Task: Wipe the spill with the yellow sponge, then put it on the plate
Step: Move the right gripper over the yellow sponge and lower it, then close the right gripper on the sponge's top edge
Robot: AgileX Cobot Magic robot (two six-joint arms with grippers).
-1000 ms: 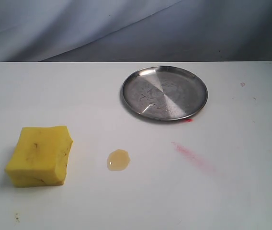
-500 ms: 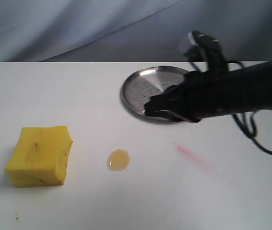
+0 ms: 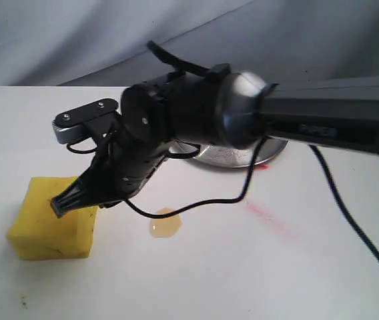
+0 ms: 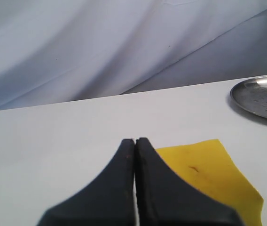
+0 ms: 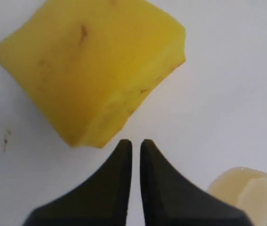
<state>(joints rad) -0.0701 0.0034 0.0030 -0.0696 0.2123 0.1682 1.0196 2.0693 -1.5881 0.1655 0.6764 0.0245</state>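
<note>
The yellow sponge [image 3: 46,233] lies at the front left of the white table. My right gripper [image 3: 61,207] has reached across and hangs over the sponge's near-right top corner. In the right wrist view its fingertips [image 5: 136,141] stand with only a thin slit between them, holding nothing, just off the sponge [image 5: 86,61]. The amber spill [image 3: 166,225] sits right of the sponge, partly under a cable, and also shows as spill [image 5: 246,193]. The silver plate [image 3: 243,160] is mostly hidden behind the right arm. My left gripper [image 4: 135,140] is shut and empty, beside the sponge [image 4: 213,174].
A pink-red smear [image 3: 269,217] marks the table right of the spill. The right arm's black cable [image 3: 196,203] loops low over the spill. The plate [image 4: 263,94] shows at the far edge. A grey cloth backdrop [image 3: 56,40] hangs behind the table.
The right arm has swung from over the plate across to the left and down, its gripper now above the sponge. Sponge, spill and plate have not moved.
</note>
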